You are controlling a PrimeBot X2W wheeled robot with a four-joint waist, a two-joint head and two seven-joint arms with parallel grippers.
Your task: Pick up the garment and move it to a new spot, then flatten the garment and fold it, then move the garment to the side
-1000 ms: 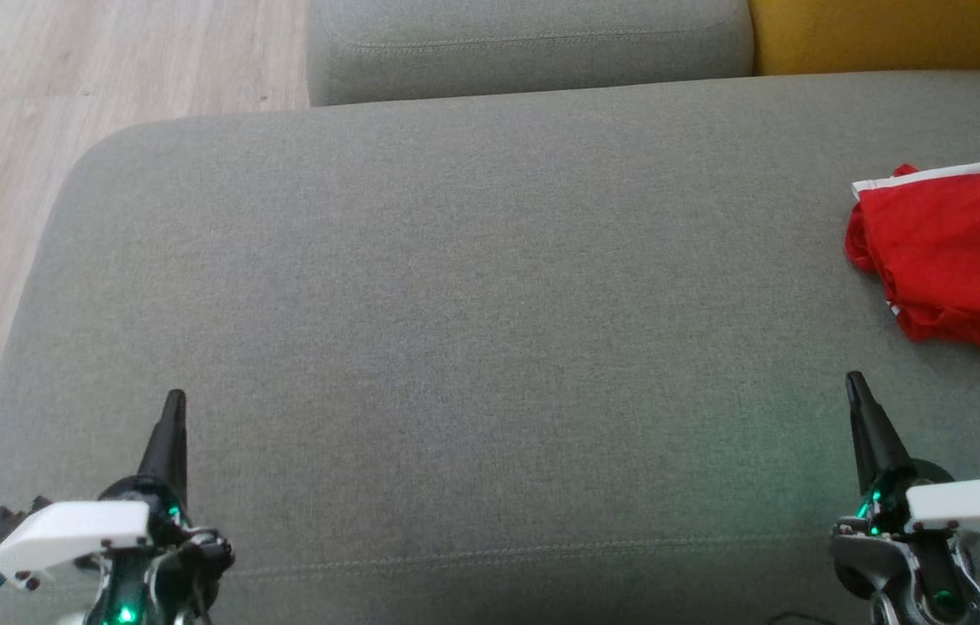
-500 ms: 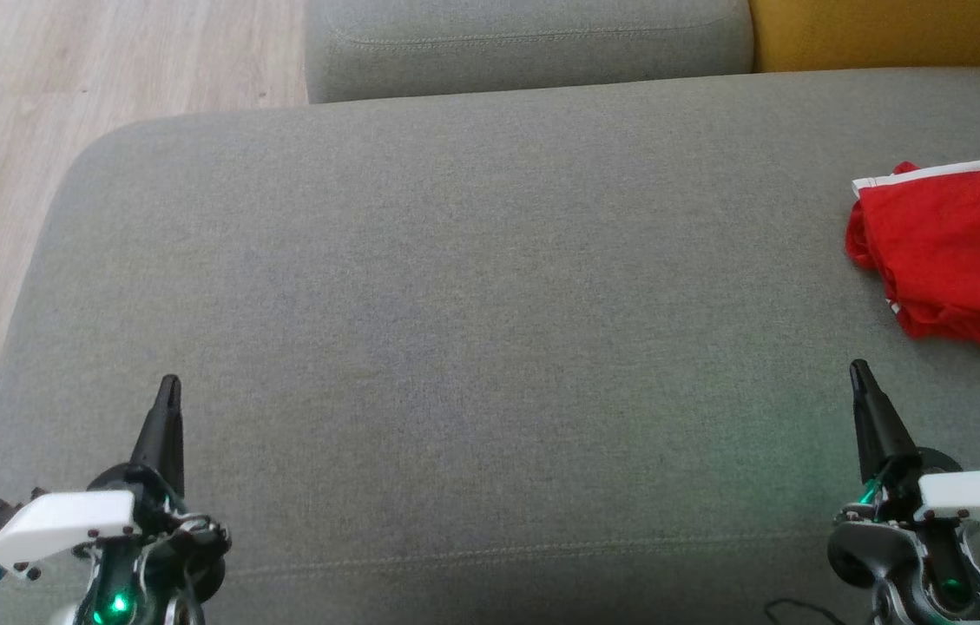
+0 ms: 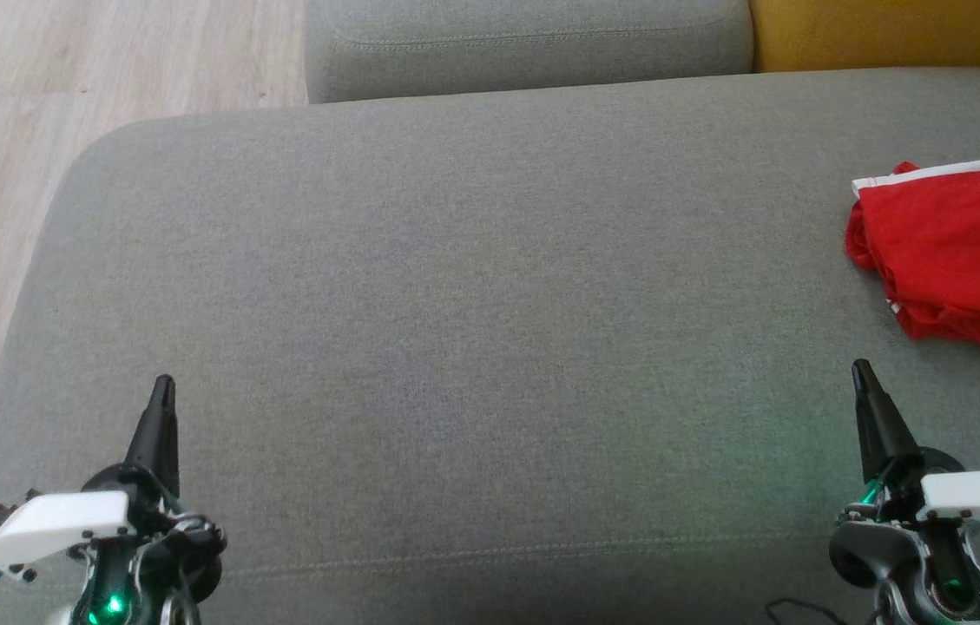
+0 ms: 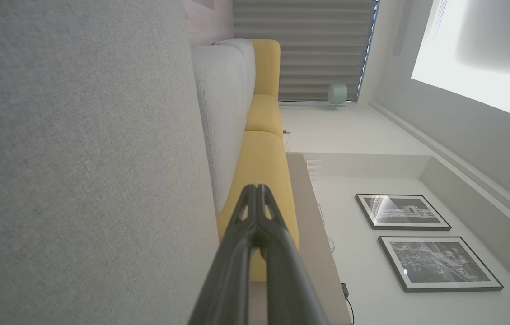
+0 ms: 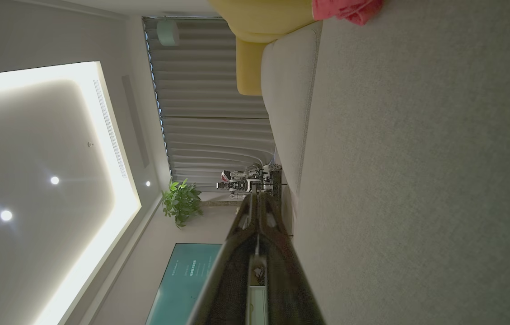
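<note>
1. The red, white-trimmed garment (image 3: 958, 252) lies at the right end of the grey seat cushion (image 3: 472, 286), toward the cushion's back half. The picture's edge cuts part of it off.
2. The left tool (image 3: 163, 386) hangs over the seat cushion's front left corner. Its two dark fingers are pressed together into a single point and hold nothing.
3. The right tool (image 3: 859, 369) hangs over the front of the seat cushion near its right end. It is close to the garment but clear of it, with its fingers also together and empty.
4. Little has changed over the last second. Both tools' tips have crept slightly farther in from the seat cushion's front edge, and the left one has also drifted a touch toward the cushion's left end. The garment keeps the same outline on the same spot, and no cloth has been touched.
5. For the task, this small drift settles nothing. The scene fits a garment lying bunched at the cushion's right end, waiting to be collected. It fits just as well a garment folded and set aside there, with the arms drawn back.
6. The visible hem looks rumpled, perhaps over a loose fold, but I cannot tell with the garment cut off.
</note>
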